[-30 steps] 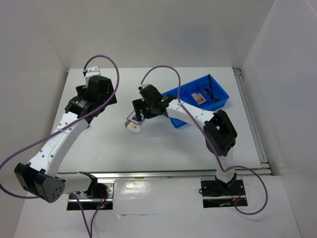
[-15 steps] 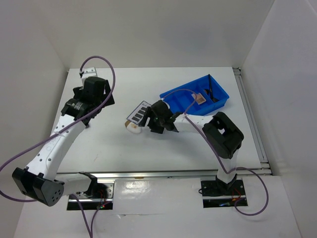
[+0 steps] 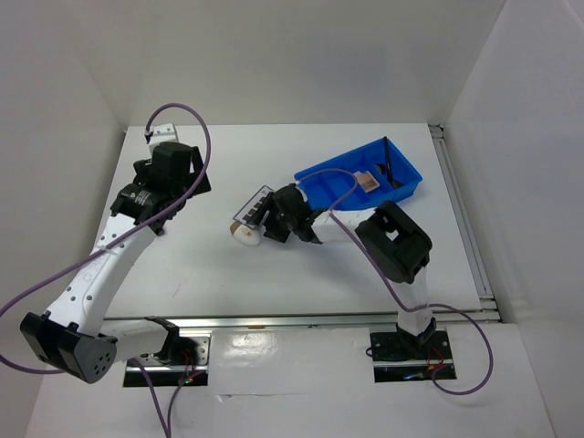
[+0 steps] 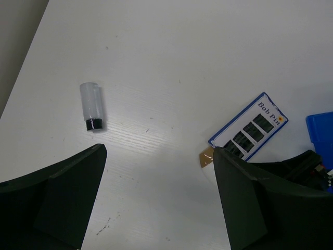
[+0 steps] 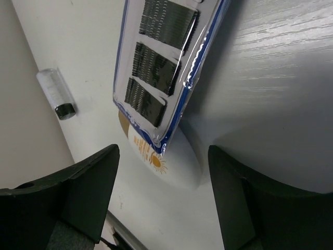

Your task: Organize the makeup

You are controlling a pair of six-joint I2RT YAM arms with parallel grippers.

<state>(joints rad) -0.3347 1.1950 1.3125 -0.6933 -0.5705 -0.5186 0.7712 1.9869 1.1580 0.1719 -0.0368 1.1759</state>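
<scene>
The white sponge [image 5: 179, 162] with its tan base is found on the table [image 3: 201, 265] between the arms, overlapped by one end of the bob pin card [image 5: 158, 67]. Neither appears to have shifted over the last second. What has changed is the right gripper [image 5: 162, 182]: from above the card it has been swung round and brought low, so the card's end is now bracketed by its spread jaws, with nothing yet gripped. A pick for the blue tray [image 3: 406, 190], where the compact [image 3: 368, 181] already lies, is judged imminent. The left gripper [image 4: 156, 208] is held wide and empty, drawn slightly back, with a clear vial [image 4: 91, 107] below it.
</scene>
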